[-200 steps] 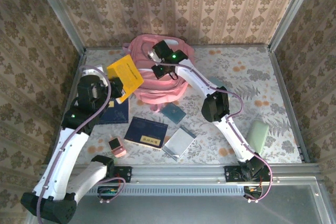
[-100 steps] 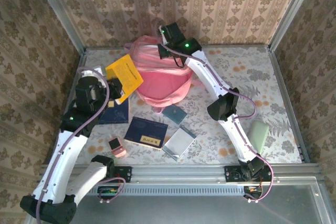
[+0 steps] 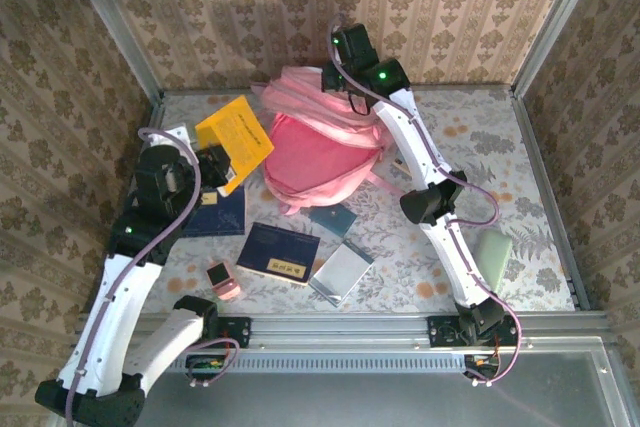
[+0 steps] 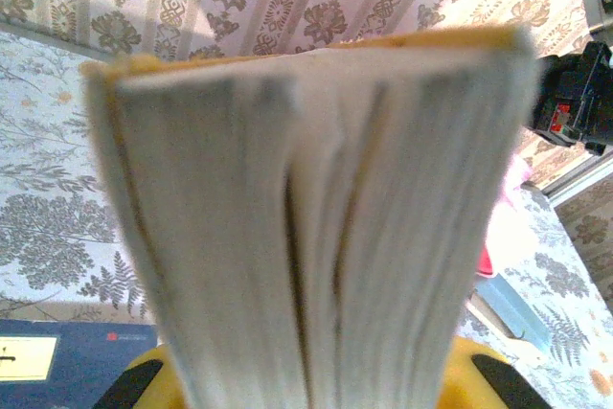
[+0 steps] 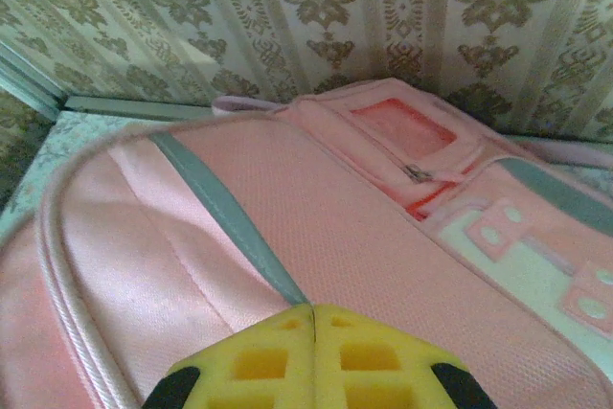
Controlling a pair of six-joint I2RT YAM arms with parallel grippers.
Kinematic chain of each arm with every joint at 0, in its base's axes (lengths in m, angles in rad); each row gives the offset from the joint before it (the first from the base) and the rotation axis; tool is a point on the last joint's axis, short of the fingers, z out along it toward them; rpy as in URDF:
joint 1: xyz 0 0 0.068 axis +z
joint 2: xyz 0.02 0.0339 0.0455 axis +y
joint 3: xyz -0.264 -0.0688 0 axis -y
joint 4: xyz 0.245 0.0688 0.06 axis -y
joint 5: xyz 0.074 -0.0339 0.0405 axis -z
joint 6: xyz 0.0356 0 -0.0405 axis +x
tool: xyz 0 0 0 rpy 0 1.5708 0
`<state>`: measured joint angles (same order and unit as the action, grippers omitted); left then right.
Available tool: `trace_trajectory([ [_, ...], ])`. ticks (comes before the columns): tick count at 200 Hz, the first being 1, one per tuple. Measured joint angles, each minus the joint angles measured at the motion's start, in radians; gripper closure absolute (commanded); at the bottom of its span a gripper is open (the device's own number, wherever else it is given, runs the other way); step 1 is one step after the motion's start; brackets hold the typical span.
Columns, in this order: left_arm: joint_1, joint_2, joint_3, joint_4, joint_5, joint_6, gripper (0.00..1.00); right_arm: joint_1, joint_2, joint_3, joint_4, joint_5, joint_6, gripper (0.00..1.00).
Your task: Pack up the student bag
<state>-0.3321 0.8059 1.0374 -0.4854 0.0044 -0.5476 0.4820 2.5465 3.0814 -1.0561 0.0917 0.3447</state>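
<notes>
Floral-print table [image 3: 500,147], patterned wallpaper on 3 sides. The student bag [image 3: 315,157] sits at the far middle of the table. Its long axis runs from the back wall towards me, leaning a little left at the near end. The far end is hauled up towards the wall, the near end rests on the table, and a deeper pink panel faces up.

From the right wrist I see the right gripper [image 5: 313,318] with its 2 yellow pads pressed together on the bag's pink fabric [image 5: 316,237], where a grey trim strip runs into the seam between them. From above, that gripper [image 3: 348,92] is at the bag's raised far edge.

The left gripper [image 3: 215,162] is clamped on a yellow book [image 3: 237,135], held left of the bag and apart from it. In the left wrist view its page edges [image 4: 316,217] point at the camera.

Against 1 second ago, the right gripper has moved from over the bag's middle to near the back wall. The bag has gone from a bunched heap to a longer, stretched shape. The yellow book has barely shifted.
</notes>
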Motion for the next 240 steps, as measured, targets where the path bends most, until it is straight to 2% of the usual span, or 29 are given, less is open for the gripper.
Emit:
trace_trajectory([
  [68,0.034,0.129,-0.094,0.151,0.129,-0.224,1.00,0.000,-0.008,0.017,0.058,-0.077,0.072,1.00],
  [109,0.040,0.085,-0.109,0.110,0.089,-0.244,1.00,-0.002,0.007,0.027,0.022,-0.227,-0.036,0.73],
  [135,0.042,0.010,-0.109,0.077,0.039,-0.238,1.00,-0.003,0.063,0.034,-0.004,-0.309,-0.101,0.64],
  [161,0.046,-0.027,-0.109,0.039,0.005,-0.219,1.00,0.001,0.144,0.033,-0.056,-0.332,-0.167,0.57],
  [177,0.046,-0.029,-0.109,0.014,-0.010,-0.207,1.00,0.007,0.179,0.033,-0.100,-0.298,-0.203,0.57],
  [214,0.039,-0.029,-0.109,-0.014,-0.034,-0.178,1.00,0.023,0.193,0.029,-0.203,-0.098,-0.248,0.57],
  [240,0.026,-0.029,-0.108,-0.029,-0.055,-0.150,1.00,0.038,0.119,-0.117,-0.224,0.064,-0.291,0.54],
])
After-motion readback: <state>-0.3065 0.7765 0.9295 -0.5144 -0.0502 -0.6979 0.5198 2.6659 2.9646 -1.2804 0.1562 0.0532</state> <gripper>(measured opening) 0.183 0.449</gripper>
